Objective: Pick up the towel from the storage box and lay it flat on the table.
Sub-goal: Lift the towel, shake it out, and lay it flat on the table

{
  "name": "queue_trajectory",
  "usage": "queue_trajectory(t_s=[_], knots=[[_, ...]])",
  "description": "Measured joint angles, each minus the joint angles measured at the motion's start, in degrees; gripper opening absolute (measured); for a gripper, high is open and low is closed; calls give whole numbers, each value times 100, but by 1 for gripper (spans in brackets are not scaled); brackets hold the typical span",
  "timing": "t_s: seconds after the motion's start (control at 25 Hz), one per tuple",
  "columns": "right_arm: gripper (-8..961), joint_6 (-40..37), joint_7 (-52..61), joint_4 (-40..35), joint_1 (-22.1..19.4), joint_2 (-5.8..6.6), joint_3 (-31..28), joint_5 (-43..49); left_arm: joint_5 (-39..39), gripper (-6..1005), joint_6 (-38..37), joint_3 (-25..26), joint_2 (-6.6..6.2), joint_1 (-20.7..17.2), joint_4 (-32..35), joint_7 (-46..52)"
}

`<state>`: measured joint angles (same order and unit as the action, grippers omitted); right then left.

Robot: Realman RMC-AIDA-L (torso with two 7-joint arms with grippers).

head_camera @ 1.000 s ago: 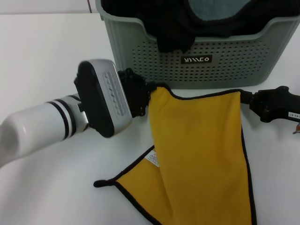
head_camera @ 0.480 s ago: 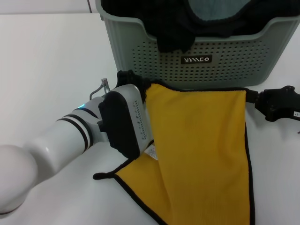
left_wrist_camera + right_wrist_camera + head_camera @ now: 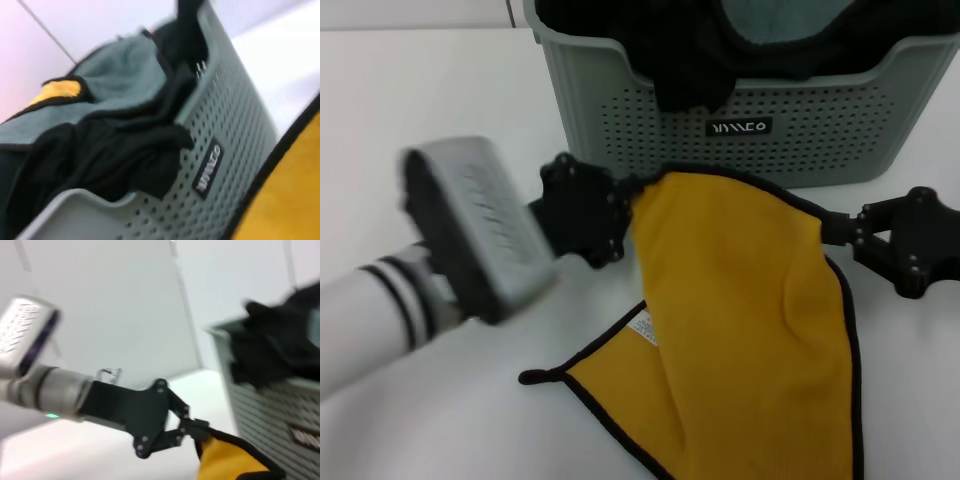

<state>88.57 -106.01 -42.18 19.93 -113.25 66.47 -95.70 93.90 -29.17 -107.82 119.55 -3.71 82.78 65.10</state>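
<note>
Head view: left gripper (image 3: 625, 200) pinches the towel (image 3: 735, 300) at its ten o'clock corner; right gripper (image 3: 840, 230) clamps the two o'clock corner; towel's lower half lies on the table (image 3: 410, 90), box (image 3: 740, 120) at twelve o'clock; left wrist view: black cloth (image 3: 110, 155) drapes the box rim; right wrist view: left gripper's jaws closed on towel.

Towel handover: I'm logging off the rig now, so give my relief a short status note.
Left gripper: shut on one top corner of the towel, in front of the storage box.
Right gripper: shut on the other top corner, by the box's right end.
Towel: out of the box, top edge humped between the grippers, lower part on the table with one corner folded out to the left.
In the box: black cloth, grey-teal cloth.
Done: towel picked out.
Left: spread it flat, then release both corners.
</note>
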Motion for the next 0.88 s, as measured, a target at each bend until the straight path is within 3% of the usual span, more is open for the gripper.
queue_trajectory(t_s=[0.12, 0.32, 0.48, 0.6, 0.76, 0.88], knots=[[42, 650, 13, -271, -92, -16, -238, 17, -500, 6, -1978, 1055, 16, -70, 24, 398], [43, 1347, 289, -685, -193, -33, -367, -57, -1503, 7, -4775, 2621, 17, 28, -486, 484], [45, 1529, 775, -1691, -674, -62, -148, -271, -2198, 7, -6919, 3854, -6, 137, -1055, 534], [46, 1556, 984, -2475, -1135, -8, 197, -623, -2654, 6, -8269, 4648, -135, 333, -1772, 863], [47, 1569, 1206, -3161, -1600, 256, 839, -1286, -3060, 6, -8795, 4873, -444, 354, -2443, 1286], [48, 1582, 1252, -3269, -1714, 380, 1226, -1536, -3170, 6, -8799, 4740, -559, 136, -2490, 1345]])
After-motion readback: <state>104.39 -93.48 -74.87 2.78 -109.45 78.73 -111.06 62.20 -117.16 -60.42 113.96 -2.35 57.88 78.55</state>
